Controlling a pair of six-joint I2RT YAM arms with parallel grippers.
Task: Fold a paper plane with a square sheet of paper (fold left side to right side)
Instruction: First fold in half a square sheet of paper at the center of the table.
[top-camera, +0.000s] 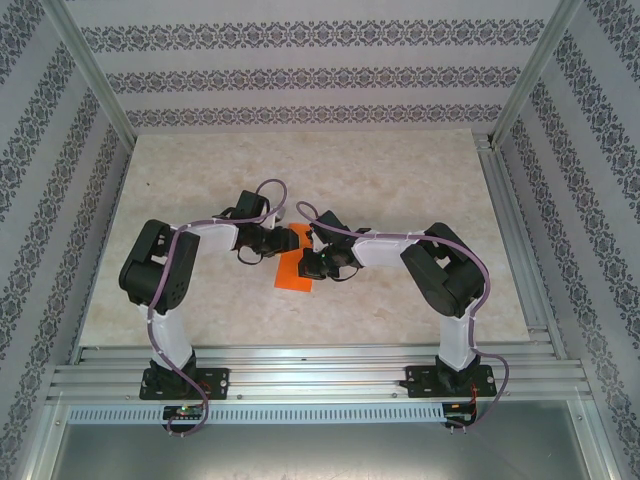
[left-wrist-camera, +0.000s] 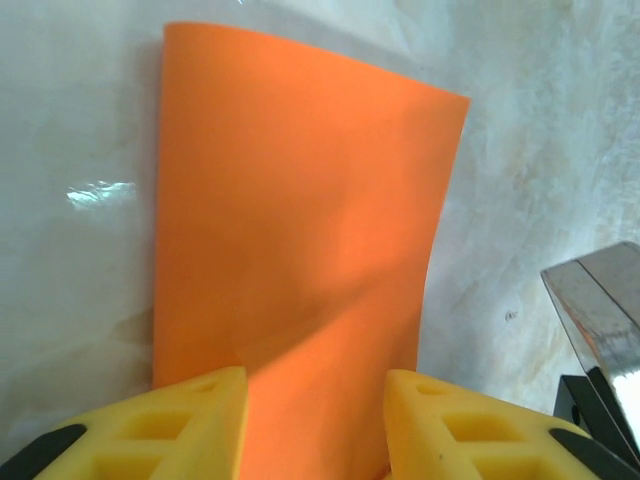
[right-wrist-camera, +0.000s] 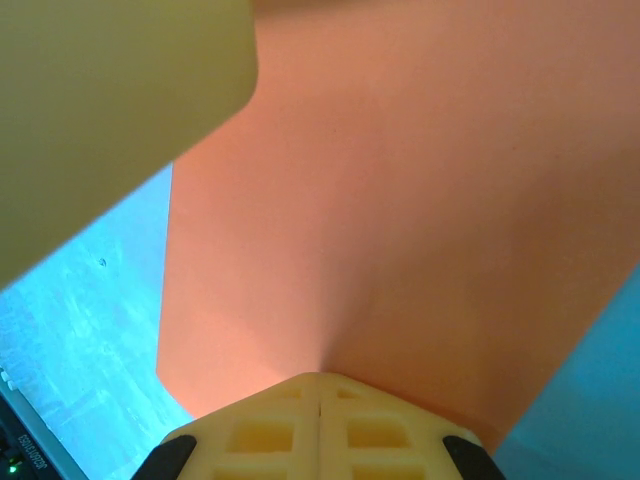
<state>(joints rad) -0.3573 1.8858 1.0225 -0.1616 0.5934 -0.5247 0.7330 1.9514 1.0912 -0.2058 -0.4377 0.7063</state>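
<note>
**Near edge.** Left arm (top-camera: 160, 270) and right arm (top-camera: 445, 270) reach inward; their wrists meet close together over mid-worktop (top-camera: 400, 180).

**Fingers.**
- Left fingers (left-wrist-camera: 190, 425): released. They stand apart w/ the square sheet of paper (left-wrist-camera: 300, 200) running between them, not pinched.
- Right fingers (right-wrist-camera: 265, 435): clenched tip to tip, grasping one edge of the sheet; the paper puckers into the tips.

**Sheet.** Centre of worktop, between the two wrists. In the left wrist view it lies mostly flat, w/ the far right edge bowed up off the surface. The outline reads oblong rather than square, so cannot tell if it is already doubled over. No sharp crease visible.

**Fault risks (judgement).**
1. Skewed fold: only one side is gripped. If the free side slides on the smooth worktop, the edges will not line up.
2. Tear or stray wrinkle: thin paper, tight pinch. A quick pull concentrates load at the pucker.
3. Slip-out: the grip is near the edge, so a small tug may free the sheet.
4. Wrist contact: the arms work v. close, so a wide sweep could knock one against the other.
</note>
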